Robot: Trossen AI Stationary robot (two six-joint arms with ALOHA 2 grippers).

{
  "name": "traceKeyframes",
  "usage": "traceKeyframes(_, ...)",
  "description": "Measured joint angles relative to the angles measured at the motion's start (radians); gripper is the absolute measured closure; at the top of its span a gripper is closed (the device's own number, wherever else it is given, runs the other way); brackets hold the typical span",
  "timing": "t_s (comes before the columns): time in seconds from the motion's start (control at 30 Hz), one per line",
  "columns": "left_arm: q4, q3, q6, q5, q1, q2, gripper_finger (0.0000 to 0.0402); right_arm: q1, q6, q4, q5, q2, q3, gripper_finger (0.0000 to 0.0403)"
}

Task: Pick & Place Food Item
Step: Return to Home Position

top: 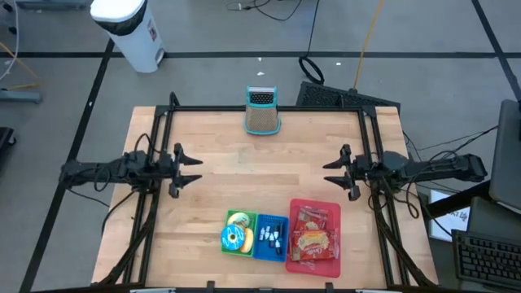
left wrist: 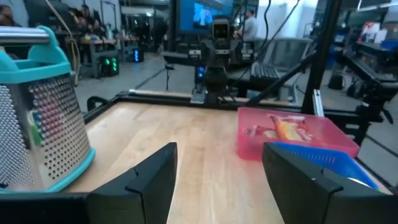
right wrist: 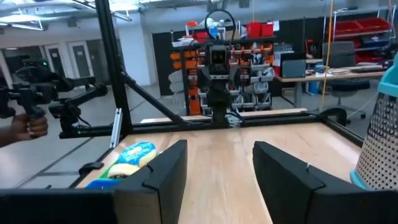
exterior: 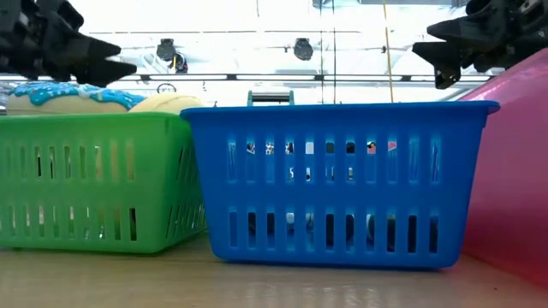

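Evidently finished, I held my left pincer [top: 199, 170] and right pincer [top: 328, 173] open and empty above the desk [top: 260, 179], since doughnuts [top: 234, 237] filled the green bin [top: 251, 216].

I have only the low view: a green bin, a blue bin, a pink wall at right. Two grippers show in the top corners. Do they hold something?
Observer: No. From above, the left gripper and the right gripper are both open and empty, facing each other across the bare middle of the table.
Operator: What is the teal thing behind the blue bin?
Observer: The handle of a box grater. It stands upright at the table's far edge, apart from the bins.
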Motion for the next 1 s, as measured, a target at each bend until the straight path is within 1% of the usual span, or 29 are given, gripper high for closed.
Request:
traceKeyframes(0.2, 0.081, -0.112, 0.0, 0.002, 0.032, -0.065, 0.0165, 0.0, -0.014, 0.0, 0.0, -0.032, -0.05, 0.0232)
traceKeyframes(0.33, 0.071, -0.11, -0.001, 0.005, 0.046, -0.063, 0.0165, 0.0, -0.022, 0.043, 0.0, -0.032, -0.097, 0.0232)
traceKeyframes(0.53, 0.079, -0.11, 0.023, 0.003, 0.049, -0.064, 0.0165, 0.0, -0.04, 0.045, 0.0, -0.032, -0.144, 0.0232)
traceKeyframes(0.73, 0.079, -0.11, 0.023, 0.001, 0.049, -0.063, 0.0165, 0.0, -0.041, 0.008, 0.0, -0.03, -0.149, 0.0232)
traceKeyframes(1.0, 0.081, -0.11, 0.023, 0.0, 0.049, -0.063, 0.0165, 0.0, -0.041, 0.008, 0.0, -0.03, -0.15, 0.0232)
